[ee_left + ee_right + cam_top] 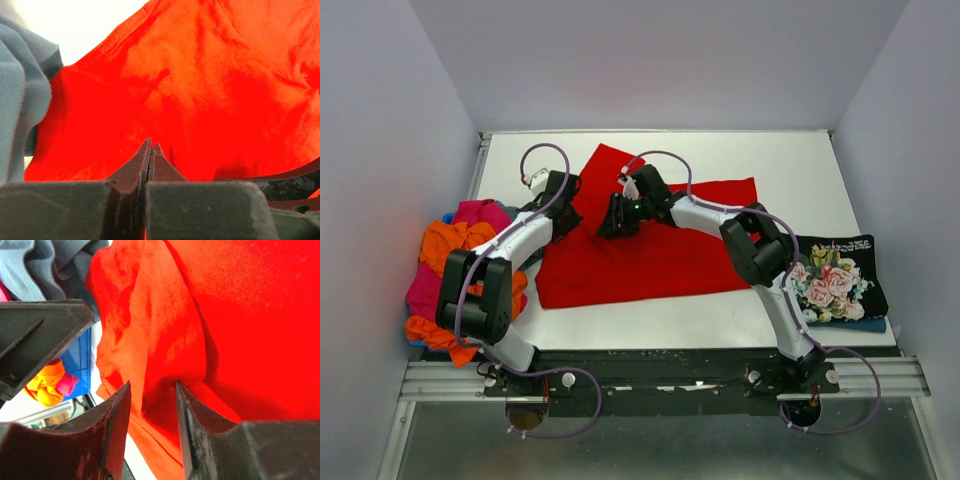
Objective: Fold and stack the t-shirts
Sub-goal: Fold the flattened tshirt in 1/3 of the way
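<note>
1. At the left edge of the tabletop (650, 320) lies a loose heap of t-shirts: an orange t-shirt (455, 242), a magenta-pink t-shirt (480, 213) and a bit of blue cloth behind them.
2. The left tool (563, 212) sits at the upper left edge of the red t-shirt (650, 255). In the left wrist view its fingers are pressed together, with no gap at the tips (151, 146). The tips hover above the red cloth (200, 90). I cannot tell whether any cloth is caught between them. A teal-grey t-shirt (22, 95) hangs just beside, on the left of that view.
3. The red t-shirt is spread over the middle of the tabletop, with its upper left corner turned up between the two tools.
4. The right tool (617, 220) is just beside the left one, over the same part of the shirt. Its fingers stand partly apart (152, 387), and a raised fold of red cloth (160, 355) sits in the gap.
5. At the right edge rests a folded black floral t-shirt (835, 275), lying on a folded blue t-shirt (868, 325).
</note>
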`<act>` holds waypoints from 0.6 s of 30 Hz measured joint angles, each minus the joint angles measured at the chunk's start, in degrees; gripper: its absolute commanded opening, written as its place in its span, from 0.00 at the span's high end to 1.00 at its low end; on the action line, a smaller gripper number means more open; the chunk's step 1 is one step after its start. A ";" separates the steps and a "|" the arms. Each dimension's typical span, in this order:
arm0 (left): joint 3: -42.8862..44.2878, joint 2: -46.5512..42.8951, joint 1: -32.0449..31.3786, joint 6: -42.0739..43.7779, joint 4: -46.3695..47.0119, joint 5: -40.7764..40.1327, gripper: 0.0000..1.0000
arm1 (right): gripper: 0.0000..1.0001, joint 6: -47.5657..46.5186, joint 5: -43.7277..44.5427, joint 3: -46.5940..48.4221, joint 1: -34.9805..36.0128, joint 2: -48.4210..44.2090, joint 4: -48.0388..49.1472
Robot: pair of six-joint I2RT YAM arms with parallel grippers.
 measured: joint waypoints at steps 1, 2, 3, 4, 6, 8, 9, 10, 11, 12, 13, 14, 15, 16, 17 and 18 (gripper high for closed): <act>0.44 0.00 0.09 0.22 -0.35 -0.17 1.00 | 0.65 -0.07 -0.13 0.33 0.00 0.26 0.02; 0.74 0.00 0.22 0.39 -0.61 -0.31 1.00 | 0.67 -0.26 -0.15 0.76 0.00 0.57 0.02; 0.90 0.00 0.33 0.55 -0.72 -0.44 1.00 | 0.67 -0.66 -0.13 1.09 0.00 0.85 0.00; 1.25 0.00 0.33 0.81 -0.92 -0.63 1.00 | 0.67 -1.18 -0.11 1.38 0.02 0.94 -0.17; 1.92 0.00 0.39 1.44 -1.31 -0.85 1.00 | 0.68 -2.69 0.37 2.01 0.17 0.94 -0.96; 2.89 0.00 0.39 2.05 -1.90 -1.09 1.00 | 0.68 -4.66 1.53 2.73 0.50 0.92 -1.51; 3.45 0.00 0.39 2.45 -2.19 -1.18 1.00 | 0.68 -5.75 2.16 2.78 0.79 0.81 -1.60; 3.80 -0.02 0.39 2.75 -2.23 -1.29 1.00 | 0.68 -6.75 2.78 2.78 1.14 0.61 -1.88; 4.07 -0.04 0.39 2.97 -2.27 -1.38 1.00 | 0.68 -7.87 3.41 2.78 1.57 0.46 -2.14; 4.24 -0.04 0.39 3.23 -2.32 -1.40 1.00 | 0.68 -9.05 4.11 2.78 2.10 0.28 -2.34; 4.31 -0.04 0.44 3.50 -2.34 -1.40 1.00 | 0.68 -10.19 4.74 2.75 2.69 0.04 -2.60; 4.33 -0.04 0.44 3.78 -2.49 -1.38 1.00 | 0.68 -11.34 5.49 2.75 3.30 -0.22 -2.86; 4.33 -0.04 0.46 3.98 -2.78 -1.38 1.00 | 0.68 -12.50 6.16 2.73 3.98 -0.55 -3.04; 4.33 -0.04 0.57 4.13 -3.06 -1.33 1.00 | 0.67 -13.62 6.88 2.62 4.70 -0.96 -3.17; 4.31 -0.04 0.74 4.15 -3.28 -1.31 1.00 | 0.67 -14.64 7.52 2.34 5.40 -1.42 -3.21; 4.22 -0.04 1.14 4.15 -3.28 -1.16 1.00 | 0.66 -15.54 7.93 1.79 6.10 -2.03 -3.17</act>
